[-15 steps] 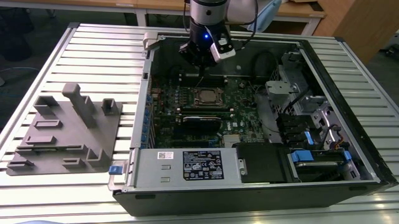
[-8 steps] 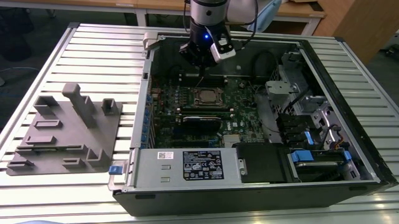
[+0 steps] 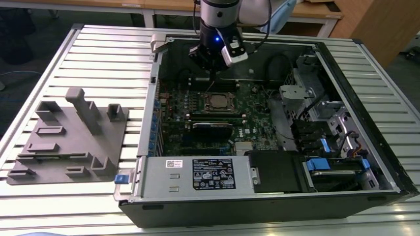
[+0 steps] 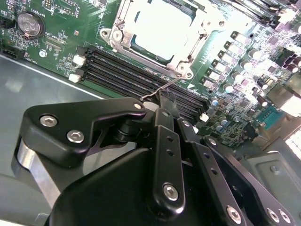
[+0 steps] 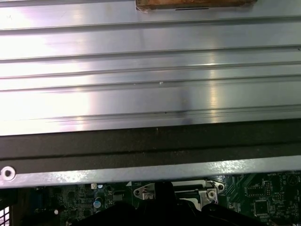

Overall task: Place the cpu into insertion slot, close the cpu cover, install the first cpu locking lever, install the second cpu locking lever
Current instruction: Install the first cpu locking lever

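The gripper (image 3: 211, 68) stood in the upper middle of the exterior view. Its fingers were drawn together, but a pinch could not be confirmed. In the second wrist view its tip met the free end of a lever (image 4: 170, 84), a thin wire running from the tip toward the slot's corner. The cpu (image 4: 162, 23) sat in the slot (image 3: 204, 104) under the cover (image 4: 187, 60), which appeared lowered, just below the gripper in the exterior view.

Grey fixture (image 3: 71, 143), slatted table (image 3: 98, 54) — open case (image 3: 262, 210)
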Motion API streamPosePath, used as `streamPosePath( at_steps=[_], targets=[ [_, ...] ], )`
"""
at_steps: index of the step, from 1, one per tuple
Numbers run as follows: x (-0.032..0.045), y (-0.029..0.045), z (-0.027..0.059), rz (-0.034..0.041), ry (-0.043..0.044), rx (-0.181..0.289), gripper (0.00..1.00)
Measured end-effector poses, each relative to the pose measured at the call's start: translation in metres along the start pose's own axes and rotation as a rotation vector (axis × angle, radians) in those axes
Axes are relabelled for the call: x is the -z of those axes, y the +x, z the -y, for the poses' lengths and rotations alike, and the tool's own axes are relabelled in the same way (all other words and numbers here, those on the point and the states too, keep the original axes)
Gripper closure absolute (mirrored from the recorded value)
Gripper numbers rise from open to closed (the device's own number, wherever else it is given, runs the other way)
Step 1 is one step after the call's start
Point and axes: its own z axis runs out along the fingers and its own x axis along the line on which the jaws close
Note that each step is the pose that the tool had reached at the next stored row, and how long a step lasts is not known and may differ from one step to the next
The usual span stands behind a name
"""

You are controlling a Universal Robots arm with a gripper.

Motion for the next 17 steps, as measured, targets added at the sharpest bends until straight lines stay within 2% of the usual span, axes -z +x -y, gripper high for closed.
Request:
streamPosePath(
  at_steps=[8,17],
  targets=[
    [-0.002,-0.0019,0.0,0.0001,-0.0001,0.0,0.89],
    [-0.0101,-0.0054,0.0004,-0.0001,0.0001,0.0,0.89]
  ],
)
